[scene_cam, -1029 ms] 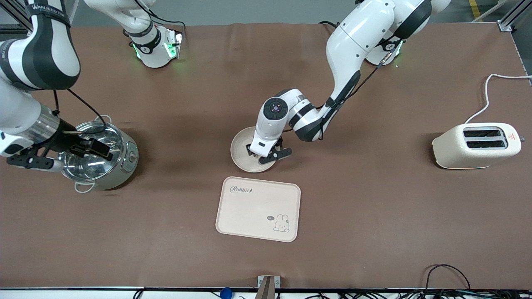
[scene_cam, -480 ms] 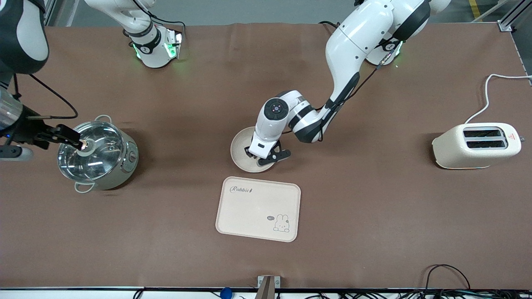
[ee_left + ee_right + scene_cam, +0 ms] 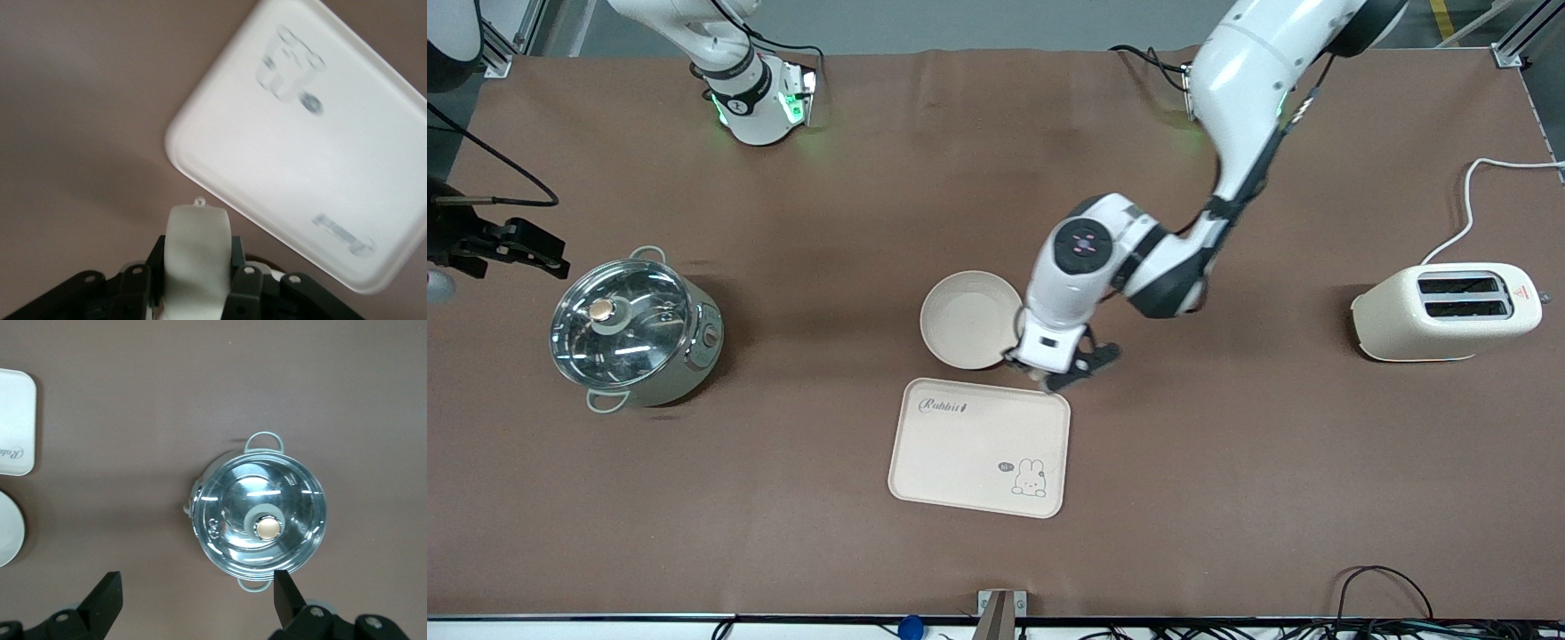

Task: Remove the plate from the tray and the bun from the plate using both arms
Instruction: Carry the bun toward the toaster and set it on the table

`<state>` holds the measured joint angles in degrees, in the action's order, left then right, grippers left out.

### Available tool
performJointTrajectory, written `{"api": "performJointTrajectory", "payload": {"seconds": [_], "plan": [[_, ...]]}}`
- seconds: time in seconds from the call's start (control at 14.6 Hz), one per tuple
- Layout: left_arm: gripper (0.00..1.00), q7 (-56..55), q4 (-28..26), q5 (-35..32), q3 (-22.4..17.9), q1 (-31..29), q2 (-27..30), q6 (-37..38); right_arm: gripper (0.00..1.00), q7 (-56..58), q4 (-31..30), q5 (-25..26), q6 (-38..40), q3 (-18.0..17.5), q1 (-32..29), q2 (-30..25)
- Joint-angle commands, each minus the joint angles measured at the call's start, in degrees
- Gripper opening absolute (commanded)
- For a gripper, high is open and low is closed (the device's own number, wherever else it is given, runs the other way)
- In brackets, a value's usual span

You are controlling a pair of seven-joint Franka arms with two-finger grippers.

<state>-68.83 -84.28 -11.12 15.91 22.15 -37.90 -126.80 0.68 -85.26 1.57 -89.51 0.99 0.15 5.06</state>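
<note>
The round cream plate (image 3: pixel 969 318) lies bare on the table, just farther from the front camera than the rabbit tray (image 3: pixel 978 449). My left gripper (image 3: pixel 1055 368) hangs beside the plate, over the table at the tray's corner toward the left arm's end. In the left wrist view my left gripper (image 3: pixel 198 248) is shut on the pale bun (image 3: pixel 198 260), held edge-on, with the tray (image 3: pixel 300 167) below it. My right gripper (image 3: pixel 511 244) is open and empty, over the table beside the pot at the right arm's end. It shows open in the right wrist view (image 3: pixel 195 587).
A steel pot (image 3: pixel 633 333) with a glass lid stands at the right arm's end and shows in the right wrist view (image 3: pixel 260 520). A cream toaster (image 3: pixel 1445 311) with a white cord stands at the left arm's end. Cables lie along the table's front edge.
My left gripper has risen off the plate with the bun and moved toward the tray's corner. My right gripper has drawn away from the pot.
</note>
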Motion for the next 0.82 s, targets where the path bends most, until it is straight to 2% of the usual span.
{"api": "performJointTrajectory", "payload": {"seconds": [0.0,0.34,0.62,0.75], "plan": [[0.39,8.67,-2.47,-1.01,0.35,-8.15,2.74,5.94,1.00,0.55,-2.10,-2.01,-0.58,-0.20,-1.20,-1.54],[0.41,16.62,-8.35,-1.01,0.43,-19.94,1.78,5.60,1.00,0.55,-1.49,-1.57,-1.37,-0.28,-1.12,-1.98],[0.42,16.62,-12.13,-1.01,0.35,-24.17,-0.07,2.09,1.00,0.55,-1.40,-1.57,-3.03,-0.55,-0.94,-2.86],[0.43,16.62,-12.05,-1.01,0.35,-25.31,-1.29,1.65,1.00,0.64,-0.71,-1.57,-3.04,-0.64,-0.50,-2.86]]}}
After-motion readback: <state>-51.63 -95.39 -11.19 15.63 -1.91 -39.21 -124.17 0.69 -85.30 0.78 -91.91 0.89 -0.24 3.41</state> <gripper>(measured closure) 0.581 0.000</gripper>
